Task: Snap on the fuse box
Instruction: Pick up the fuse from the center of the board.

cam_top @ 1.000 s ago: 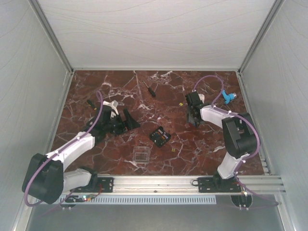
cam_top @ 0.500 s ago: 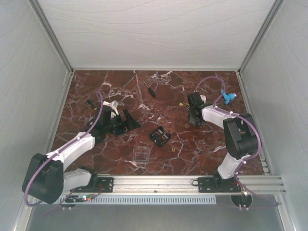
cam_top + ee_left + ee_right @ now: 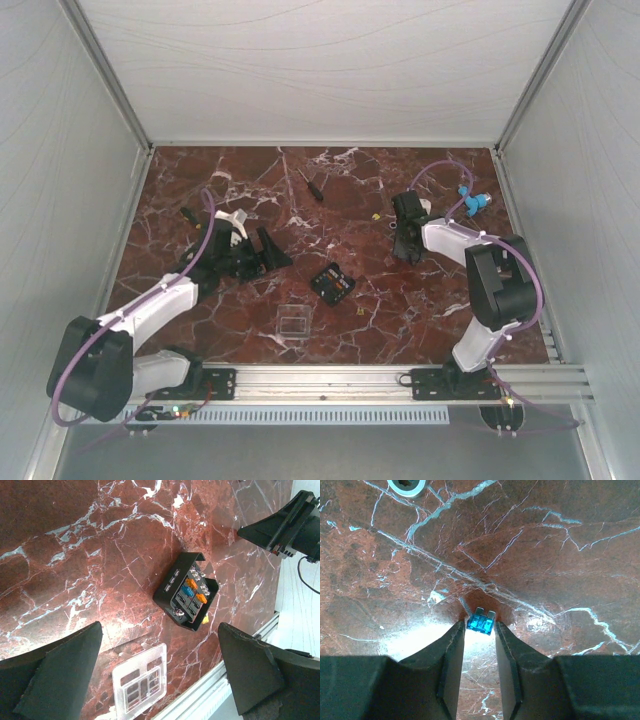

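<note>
The fuse box (image 3: 332, 282), a small black square with orange and blue fuses in its slots (image 3: 186, 591), lies mid-table with its face up. The clear lid (image 3: 291, 322) lies apart from it toward the near edge (image 3: 140, 684). My left gripper (image 3: 262, 252) hangs wide open above the table (image 3: 159, 626); it holds nothing, and box and lid show between its fingers. My right gripper (image 3: 403, 245) is down at the table on the far right. It is closing on a small blue fuse (image 3: 480, 622), which sits between its fingertips.
A black screwdriver (image 3: 314, 186) lies at the back centre, and a blue part (image 3: 474, 202) at the back right. A tiny yellow fuse (image 3: 373, 214) and another speck (image 3: 359, 308) lie loose. A white ring (image 3: 407, 485) sits beyond the right gripper. Grey walls enclose the table; a metal rail (image 3: 330, 378) runs along the near edge.
The right gripper's fingers have narrowed around the blue fuse, and the wrist has shifted slightly right. The left arm, fuse box and lid have not moved.
</note>
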You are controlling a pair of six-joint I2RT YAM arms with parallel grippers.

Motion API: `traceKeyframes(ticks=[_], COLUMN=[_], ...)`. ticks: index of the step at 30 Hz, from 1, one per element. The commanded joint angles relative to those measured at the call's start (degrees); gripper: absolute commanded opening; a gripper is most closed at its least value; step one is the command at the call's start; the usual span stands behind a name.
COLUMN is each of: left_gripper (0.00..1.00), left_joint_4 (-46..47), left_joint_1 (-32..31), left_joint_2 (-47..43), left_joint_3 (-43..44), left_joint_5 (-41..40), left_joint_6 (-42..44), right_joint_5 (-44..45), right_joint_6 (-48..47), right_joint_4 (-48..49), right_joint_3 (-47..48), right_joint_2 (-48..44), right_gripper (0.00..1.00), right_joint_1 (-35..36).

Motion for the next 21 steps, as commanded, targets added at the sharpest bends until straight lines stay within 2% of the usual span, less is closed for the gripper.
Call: traceKeyframes(ticks=[1, 9, 17, 21], left_gripper=[0.98, 0.98, 0.97, 0.97], left_joint_4=[3.1, 3.5, 4.0, 5.3], left_joint_1=[0.3, 0.3, 0.2, 0.3], left_joint_2=[0.5, 1.1, 1.3, 1.5], left_joint_3=[0.9, 1.3, 1.3, 1.4], left_joint_5=[1.3, 1.9, 2.8, 4.3], left_joint_6=[-0.7, -0.9, -1.5, -2.5], right_joint_5=[0.5, 0.1, -0.7, -2.3], right_joint_6=[1.2, 1.0, -0.2, -2.2], right_joint_4=[-3.7, -4.0, -3.0, -1.5], right_joint_3=[-2.0, -2.5, -2.8, -2.9], right_joint_2=[0.7, -0.5, -1.1, -3.1], right_gripper=[0.27, 0.25, 0.13, 0.1], right_joint_1=[-0.8, -2.3, -2.0, -0.2])
